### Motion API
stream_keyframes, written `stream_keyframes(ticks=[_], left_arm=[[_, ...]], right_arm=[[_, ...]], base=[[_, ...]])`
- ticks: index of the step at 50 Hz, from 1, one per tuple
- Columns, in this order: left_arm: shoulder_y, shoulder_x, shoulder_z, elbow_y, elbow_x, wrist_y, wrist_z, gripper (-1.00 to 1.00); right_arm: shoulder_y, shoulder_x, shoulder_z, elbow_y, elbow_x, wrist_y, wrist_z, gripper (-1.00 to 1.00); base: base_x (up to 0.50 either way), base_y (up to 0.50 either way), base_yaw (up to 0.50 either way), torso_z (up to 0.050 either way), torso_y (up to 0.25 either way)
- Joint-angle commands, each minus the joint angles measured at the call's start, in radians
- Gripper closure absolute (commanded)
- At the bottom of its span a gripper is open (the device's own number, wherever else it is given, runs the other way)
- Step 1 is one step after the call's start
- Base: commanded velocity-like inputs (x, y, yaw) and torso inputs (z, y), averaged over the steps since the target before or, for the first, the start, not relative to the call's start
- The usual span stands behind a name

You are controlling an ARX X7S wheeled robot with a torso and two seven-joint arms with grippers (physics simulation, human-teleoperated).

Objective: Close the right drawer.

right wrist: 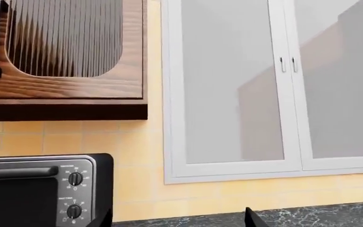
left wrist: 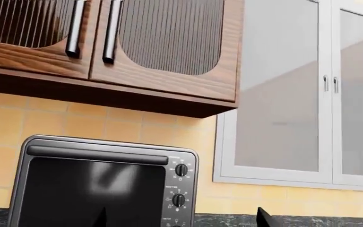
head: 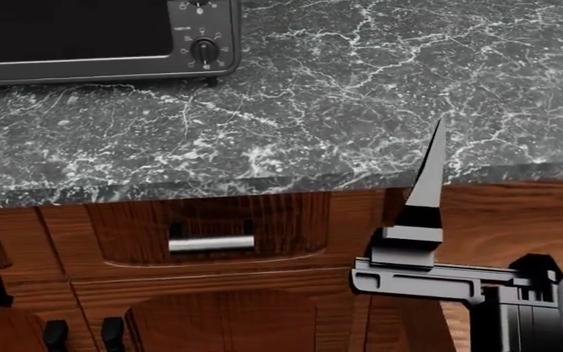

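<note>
Right end effector [head: 436, 192] spread wide, empty, fingers upright before the countertop [head: 360, 95] edge, beside right drawer [head: 516, 220].

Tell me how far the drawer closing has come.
Nothing looks done: the right tool stands with its tips above the counter edge, touching no drawer. The drawer with the silver handle sits under the counter, and its wood looks flush. Whether a push remains, I cannot tell.

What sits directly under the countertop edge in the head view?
A wood drawer with a silvery bar handle. Its inside cannot be seen. The right pincer covers the panel beside it.
</note>
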Motion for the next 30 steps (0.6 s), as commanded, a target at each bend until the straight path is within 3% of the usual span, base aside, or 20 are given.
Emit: stream_keyframes(ticks=[1,30], left_arm=[[0.005,-0.013,0.015,-0.002,0.003,0.02,-0.01,-1.0],[-0.015,-0.049,0.037,-0.001,-0.019,0.042,-0.04,-1.0]], right_arm=[[-0.002,0.019,-0.014,0.012,0.007,-0.014,0.01,-1.0],[0.018,0.055,-0.006,0.021,0.055,-0.004,0.061,-1.0]], base=[[-0.05,0.01,-0.5,0.0,0.0],[-0.05,0.01,-0.5,0.0,0.0]])
